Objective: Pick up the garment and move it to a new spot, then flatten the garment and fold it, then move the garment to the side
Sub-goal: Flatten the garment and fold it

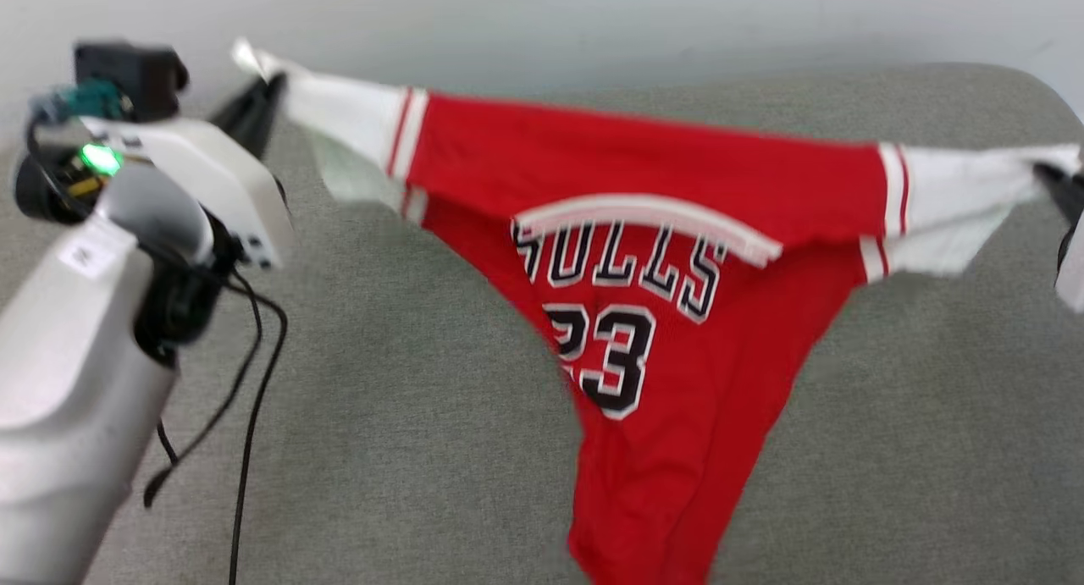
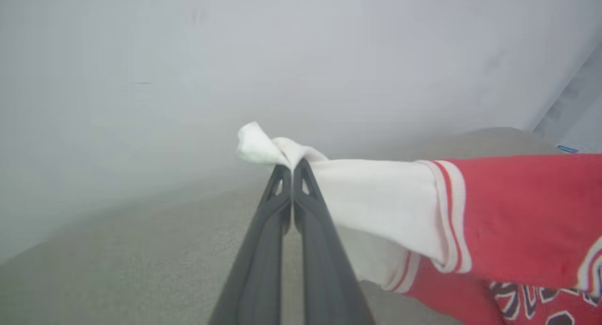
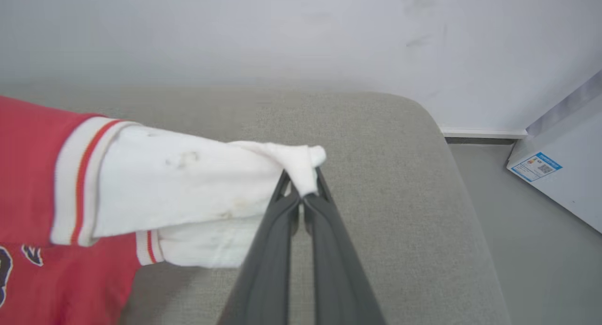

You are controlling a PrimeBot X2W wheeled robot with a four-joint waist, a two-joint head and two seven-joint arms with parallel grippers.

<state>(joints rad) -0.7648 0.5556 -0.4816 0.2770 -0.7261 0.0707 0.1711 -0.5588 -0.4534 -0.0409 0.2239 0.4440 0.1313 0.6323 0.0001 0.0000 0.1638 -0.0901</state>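
The garment (image 1: 644, 255), a red jersey with white sleeves and black "23" lettering, hangs stretched between both arms above the grey cushion (image 1: 381, 399), its body drooping toward the bottom of the head view. My left gripper (image 1: 269, 84) is shut on the tip of one white sleeve (image 2: 376, 198); in the left wrist view my left gripper (image 2: 292, 167) pinches bunched cloth. My right gripper (image 1: 1050, 174) is shut on the other white sleeve (image 3: 188, 184) at the right edge; in the right wrist view my right gripper (image 3: 303, 186) clamps that sleeve's end.
A pale wall (image 1: 593, 18) stands right behind the cushion. Black cables (image 1: 250, 399) hang from my left forearm (image 1: 76, 373). Beyond the cushion's rounded right end (image 3: 437, 141) lies grey floor with a white box bearing a blue label (image 3: 536, 167).
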